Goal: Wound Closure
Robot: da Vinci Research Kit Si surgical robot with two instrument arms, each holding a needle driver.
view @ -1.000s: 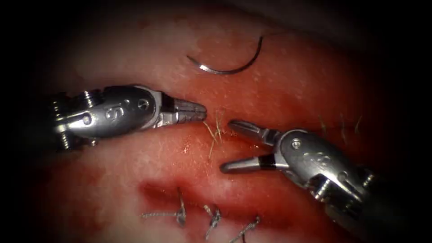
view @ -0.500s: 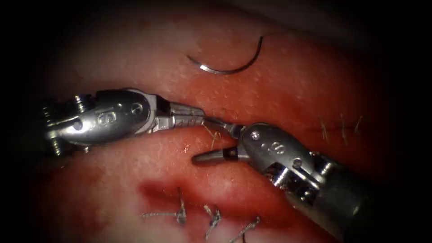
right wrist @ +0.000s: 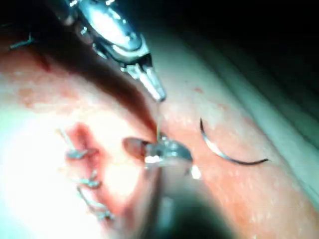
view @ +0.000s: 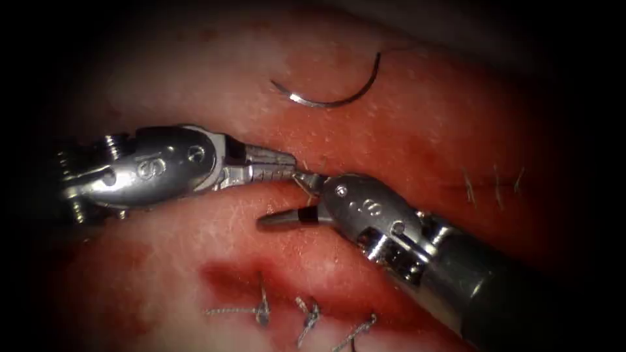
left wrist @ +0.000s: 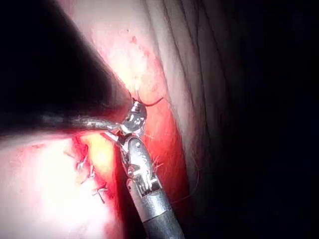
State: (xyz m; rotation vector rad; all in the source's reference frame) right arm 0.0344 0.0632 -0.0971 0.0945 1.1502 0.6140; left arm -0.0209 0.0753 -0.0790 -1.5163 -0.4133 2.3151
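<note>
Since a second ago the right tool has slid leftward across the tissue, bringing its spread jaws up to the tip of the left tool, which has barely shifted. Its jaws stand apart: the far one lies against the left tool's tip, the near one points left over the bare surface, and the short thread ends of the stitch sit between them. It grips nothing that I can see. The left tool's jaws look closed; a fine strand runs from its tip down toward the right tool in the right wrist view, so it seems to hold the thread taut, though I cannot be sure.

Farther off, the needle lies free on the tissue, on the far side of both tools, held by neither and not in the tissue, its curve open toward the far side. Nearer the camera, three finished stitches sit in a row along the cut, with red fluid around it.

By my reading, the step in hand is trimming the thread ends of this stitch. That would need the thread seated well between the right blades, clear of the knot and of the left tip.
</note>
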